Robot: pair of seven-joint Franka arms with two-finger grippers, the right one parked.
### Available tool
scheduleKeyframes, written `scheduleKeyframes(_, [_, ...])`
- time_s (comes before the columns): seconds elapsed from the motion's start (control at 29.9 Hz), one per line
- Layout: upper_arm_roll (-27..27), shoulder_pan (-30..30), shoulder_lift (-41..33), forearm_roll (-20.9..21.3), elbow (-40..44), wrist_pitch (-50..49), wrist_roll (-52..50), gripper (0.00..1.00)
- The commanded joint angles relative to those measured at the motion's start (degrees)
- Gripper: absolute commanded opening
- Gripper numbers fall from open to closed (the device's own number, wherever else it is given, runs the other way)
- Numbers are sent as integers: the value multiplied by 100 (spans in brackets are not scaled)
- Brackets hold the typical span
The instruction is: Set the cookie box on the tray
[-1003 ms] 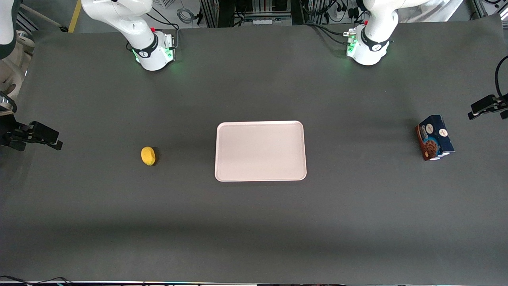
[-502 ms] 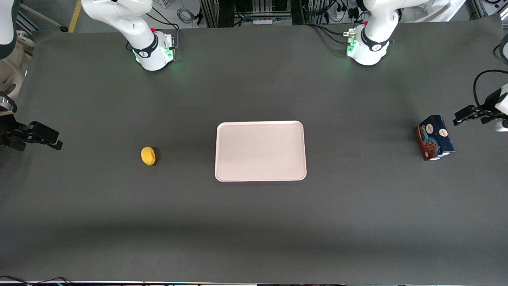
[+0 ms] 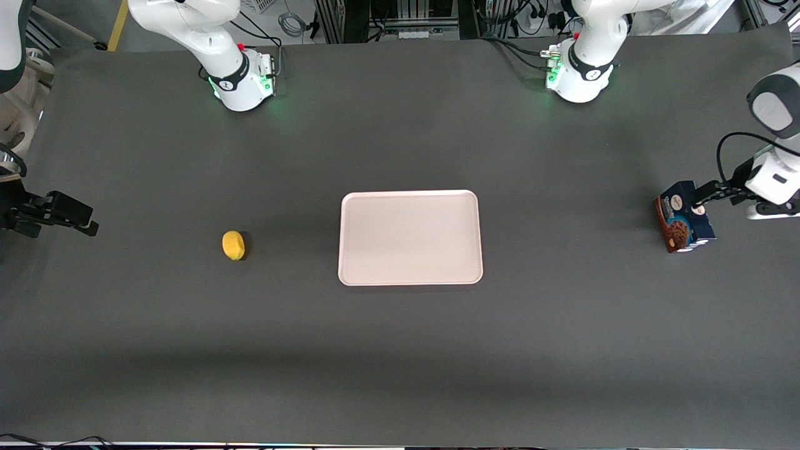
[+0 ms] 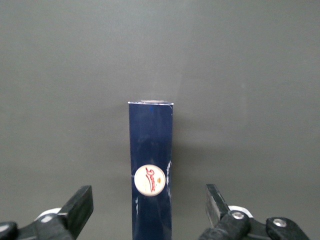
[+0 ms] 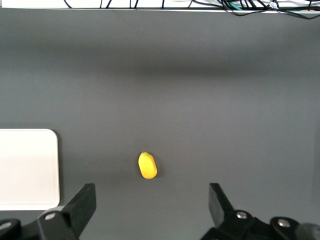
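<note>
The navy-blue cookie box (image 3: 684, 217) stands upright on the grey table toward the working arm's end, its brown cookie picture facing the tray. The pale pink-white tray (image 3: 410, 237) lies flat at the table's middle. My gripper (image 3: 699, 201) hovers just above the box's top. In the left wrist view the box's narrow side with the round white logo (image 4: 150, 172) stands between my two open fingers (image 4: 80, 206), with a gap on each side. The gripper (image 4: 149, 205) holds nothing.
A small yellow lump (image 3: 233, 245) lies on the table toward the parked arm's end, also in the right wrist view (image 5: 147, 165). The tray's corner (image 5: 27, 167) shows there too. My two arms reach in from the table's two short ends.
My gripper has come in from the table's end and moved over the cookie box. The box, tray and yellow lump have not moved.
</note>
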Motion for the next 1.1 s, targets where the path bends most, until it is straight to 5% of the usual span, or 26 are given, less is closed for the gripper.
scheduleKeyframes(0.0, [3, 5, 239, -144, -110, 351, 67, 100])
scheduleKeyframes(0.77, [-15, -47, 881, -434, -312, 1186, 85, 98])
scheduleKeyframes(0.87, [-23, -56, 881, -487, -312, 1222, 85, 92])
scheduleKeyframes(1.07, [-23, -65, 881, -504, -312, 1213, 76, 58])
